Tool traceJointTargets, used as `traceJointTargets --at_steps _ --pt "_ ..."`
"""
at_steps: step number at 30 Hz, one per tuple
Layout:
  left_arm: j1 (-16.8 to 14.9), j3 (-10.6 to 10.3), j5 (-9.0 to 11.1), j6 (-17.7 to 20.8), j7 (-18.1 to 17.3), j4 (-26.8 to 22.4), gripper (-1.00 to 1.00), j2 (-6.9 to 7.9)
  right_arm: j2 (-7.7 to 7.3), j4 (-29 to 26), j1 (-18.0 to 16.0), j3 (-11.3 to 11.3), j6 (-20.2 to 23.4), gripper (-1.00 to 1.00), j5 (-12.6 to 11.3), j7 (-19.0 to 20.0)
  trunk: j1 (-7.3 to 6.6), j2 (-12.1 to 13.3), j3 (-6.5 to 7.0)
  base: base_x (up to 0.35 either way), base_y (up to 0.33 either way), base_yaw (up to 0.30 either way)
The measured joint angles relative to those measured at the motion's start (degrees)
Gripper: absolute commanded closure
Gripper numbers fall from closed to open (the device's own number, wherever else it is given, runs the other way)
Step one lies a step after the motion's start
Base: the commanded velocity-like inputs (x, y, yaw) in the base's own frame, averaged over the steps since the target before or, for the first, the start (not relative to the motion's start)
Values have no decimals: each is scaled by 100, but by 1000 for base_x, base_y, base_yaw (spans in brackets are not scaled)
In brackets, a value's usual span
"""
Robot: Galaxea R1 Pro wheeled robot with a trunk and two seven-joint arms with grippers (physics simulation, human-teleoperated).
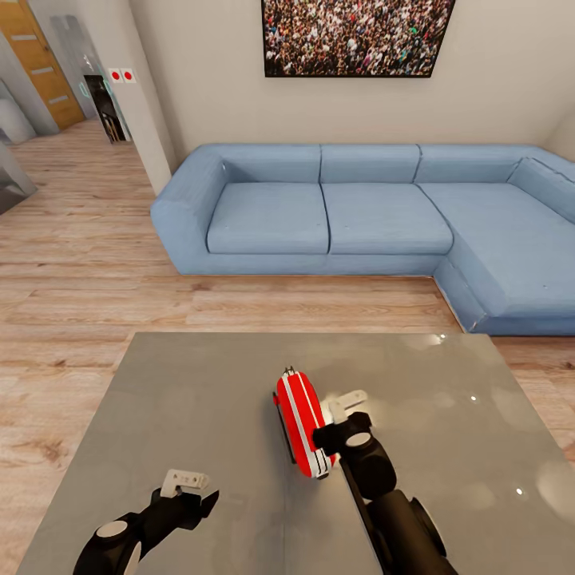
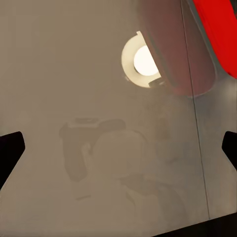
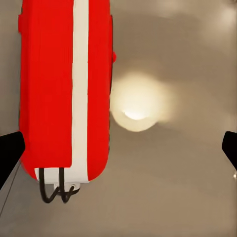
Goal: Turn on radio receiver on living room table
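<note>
Radio [image 1: 301,423] is stood on the table [image 1: 200,399]; right gripper [image 1: 345,407] is held spread just beside it, left gripper [image 1: 188,489] spread nearer.

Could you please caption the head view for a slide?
Right gripper beside the red radio receiver on the grey table.

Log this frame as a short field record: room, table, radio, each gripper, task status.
room: living room with blue L-shaped sofa, framed crowd picture, wood plank floor
table: glossy grey top, reflecting a lamp
radio receiver: red with a white band, standing on the table near its middle
right gripper: open, right beside the radio; contact cannot be told
left gripper: open, over bare tabletop, apart from the radio
task status: whether the radio is on cannot be told
</note>
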Motion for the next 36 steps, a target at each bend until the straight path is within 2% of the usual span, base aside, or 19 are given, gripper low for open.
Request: traceJointTargets --at_steps 4,15,36 --pt "0 0 1 0 0 0 -100 -1 0 -5 0 81 1 -100 30 18 0 0 0 0 0 0" --pt "0 0 2 0 0 0 -100 -1 0 -16 0 107 1 -100 50 237 0 0 0 0 0 0" --pt "0 0 19 -1 -1 0 -100 2 0 -4 0 108 -34 -100 43 250 0 0 0 0 0 0"
